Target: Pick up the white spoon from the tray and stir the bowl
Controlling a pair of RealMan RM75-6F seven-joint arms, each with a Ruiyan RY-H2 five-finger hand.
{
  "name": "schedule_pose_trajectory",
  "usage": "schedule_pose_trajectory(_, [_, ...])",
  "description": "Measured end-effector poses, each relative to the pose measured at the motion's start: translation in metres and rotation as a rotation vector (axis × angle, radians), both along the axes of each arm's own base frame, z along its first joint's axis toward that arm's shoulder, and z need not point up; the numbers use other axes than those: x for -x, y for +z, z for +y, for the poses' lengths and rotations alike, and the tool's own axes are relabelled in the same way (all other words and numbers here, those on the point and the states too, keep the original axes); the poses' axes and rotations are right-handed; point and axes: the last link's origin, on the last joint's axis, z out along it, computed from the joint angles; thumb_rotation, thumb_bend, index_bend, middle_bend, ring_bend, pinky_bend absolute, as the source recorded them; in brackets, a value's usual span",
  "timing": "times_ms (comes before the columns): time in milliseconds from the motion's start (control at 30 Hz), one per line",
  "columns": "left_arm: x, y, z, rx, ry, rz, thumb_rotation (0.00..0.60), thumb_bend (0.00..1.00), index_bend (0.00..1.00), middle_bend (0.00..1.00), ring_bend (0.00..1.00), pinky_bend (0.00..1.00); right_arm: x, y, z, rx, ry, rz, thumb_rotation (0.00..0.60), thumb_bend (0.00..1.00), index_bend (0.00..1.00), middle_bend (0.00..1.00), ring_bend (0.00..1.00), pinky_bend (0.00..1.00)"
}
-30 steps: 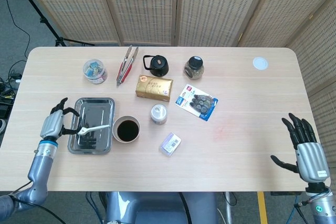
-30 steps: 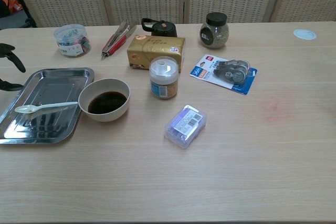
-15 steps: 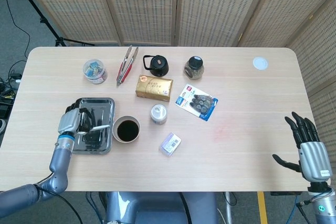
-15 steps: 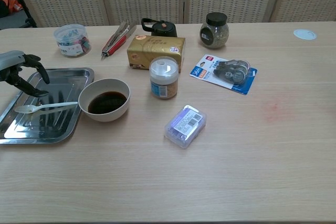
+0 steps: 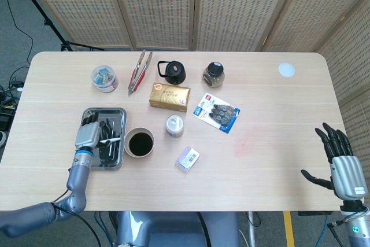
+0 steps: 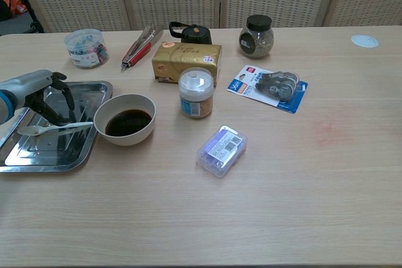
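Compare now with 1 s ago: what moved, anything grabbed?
The left hand moved in from the table's left edge to hang over the tray, fingers pointing down around the white spoon. The spoon lies where it was, not yet lifted. The right hand drifted slightly to the right, still open. Bowl and the other items unchanged.

spoon (image 6: 53, 128) in tray (image 6: 94, 86), bowl (image 6: 125, 120) right of tray

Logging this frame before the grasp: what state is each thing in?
white spoon: lying flat in the tray, not lifted.
tray: flat on the table.
bowl: upright, holding dark liquid.
left hand: over the tray, fingers spread above the spoon.
right hand: open, holding nothing.
white-lidded jar: upright, lid on.
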Motion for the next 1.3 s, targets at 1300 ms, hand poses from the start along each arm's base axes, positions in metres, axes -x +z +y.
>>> schedule_pose_trajectory(1300, [-0.013, -0.023, 0.001, 0.064, -0.028, 0.093, 0.6, 0.41, 0.53, 0.0, 0.0, 0.0, 0.0, 0.006, -0.001, 0.013, 0.0, -0.02, 0.6, 0.0, 0.0, 0.0, 0.0, 0.0])
